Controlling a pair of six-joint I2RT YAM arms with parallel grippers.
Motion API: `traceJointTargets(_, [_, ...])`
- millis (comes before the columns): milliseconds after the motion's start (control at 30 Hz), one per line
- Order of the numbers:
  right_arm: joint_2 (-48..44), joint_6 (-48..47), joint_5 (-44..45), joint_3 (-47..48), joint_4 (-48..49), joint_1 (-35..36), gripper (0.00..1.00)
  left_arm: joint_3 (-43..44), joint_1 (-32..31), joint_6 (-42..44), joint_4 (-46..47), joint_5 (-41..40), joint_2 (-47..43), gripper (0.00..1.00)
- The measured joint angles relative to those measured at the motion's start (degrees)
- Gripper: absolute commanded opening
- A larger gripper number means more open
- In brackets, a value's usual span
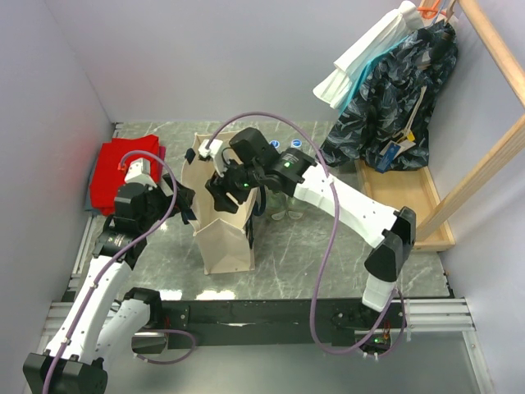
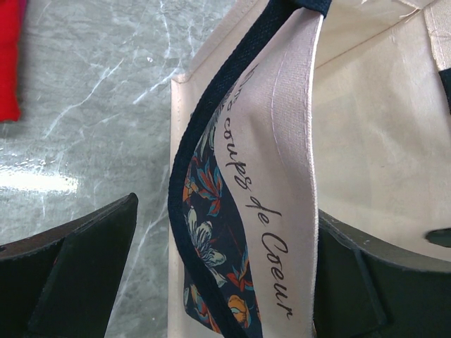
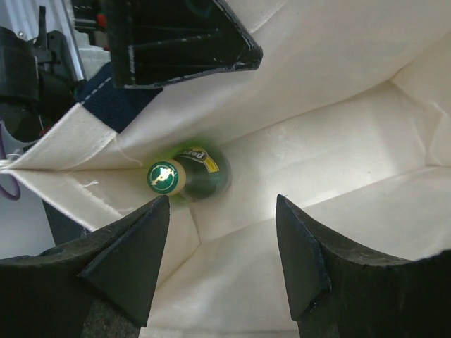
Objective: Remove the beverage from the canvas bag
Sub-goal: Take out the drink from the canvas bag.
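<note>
The bottle (image 3: 204, 182) stands upright at the bottom of the bag (image 1: 225, 242), left of centre in the right wrist view, tucked into a corner where the cloth walls fold together. It is green with a printed cap (image 3: 163, 176). It looks like glass, so I judge it stiff, fairly heavy, slick and breakable. The neck just under the cap is the best place to grip it, since only the top is free. The right gripper (image 3: 222, 204) hangs over the bag's mouth with its fingers spread and nothing between them. The bottle lies left of their gap, not under it. The left gripper (image 2: 225, 211) is released too, straddling the bag's wall and navy strap (image 2: 204, 120). One finger is against the cloth and the other clear of it. The bag is soft, and its creased wall crowds the bottle and may catch a finger. A red cloth (image 1: 123, 164) lies at the upper left of the top view, and clothes (image 1: 394, 90) hang at the upper right, both away from the bag.
</note>
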Motion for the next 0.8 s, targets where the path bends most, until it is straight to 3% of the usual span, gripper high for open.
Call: traceJointTargets(800, [8.17, -0.17, -3.58, 1.18, 1.70, 0.00, 0.69, 0.00, 0.00, 0.00, -0.07, -1.01, -0.55, 0.96])
